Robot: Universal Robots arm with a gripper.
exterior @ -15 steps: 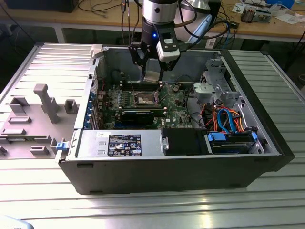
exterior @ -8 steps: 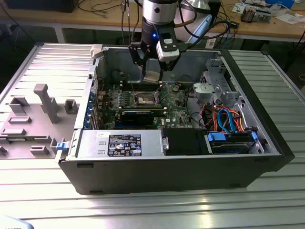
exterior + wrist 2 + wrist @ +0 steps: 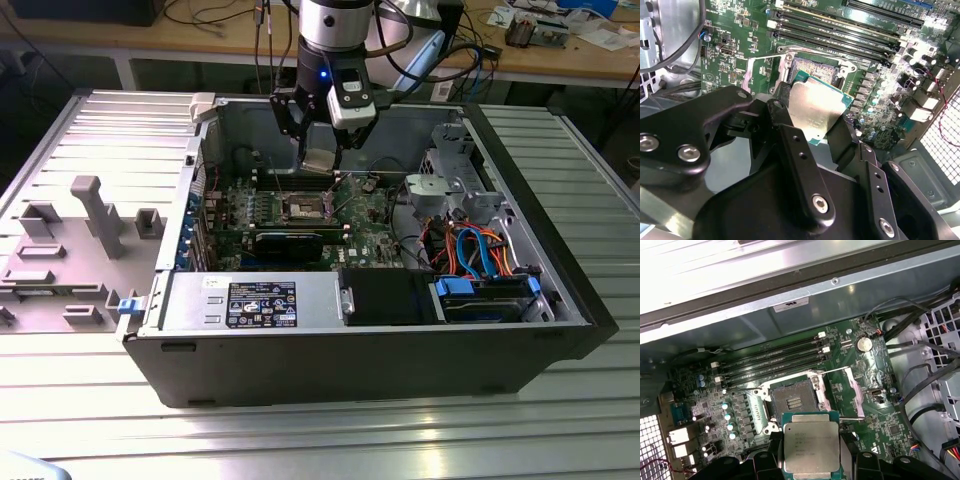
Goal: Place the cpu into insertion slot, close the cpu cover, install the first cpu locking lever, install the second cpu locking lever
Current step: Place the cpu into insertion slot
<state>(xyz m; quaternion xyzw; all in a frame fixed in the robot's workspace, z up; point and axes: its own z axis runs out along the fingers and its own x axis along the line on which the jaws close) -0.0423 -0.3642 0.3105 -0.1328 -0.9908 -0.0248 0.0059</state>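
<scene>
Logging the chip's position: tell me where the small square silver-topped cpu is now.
In both wrist views the square silver-grey cpu is clamped in the black gripper, above the green motherboard, short of the silver-rimmed insertion slot.

- In the exterior view, your open computer case (image 3: 560,300) lies on the table (image 3: 320,440), with a flat panel (image 3: 80,230) beside it at 9 o'clock.
- The insertion slot (image 3: 303,208) sits on the motherboard (image 3: 370,215) inside the case.
- The cpu (image 3: 318,161) hangs at 12 o'clock from the slot, clear of it, between the fingers of the gripper (image 3: 320,156).
- From the slot, you find the long card (image 3: 290,243) at 6 o'clock and the drive cage (image 3: 455,185) at 3.
- In the first wrist view, the memory slots (image 3: 775,357) run just beside the slot.
</scene>
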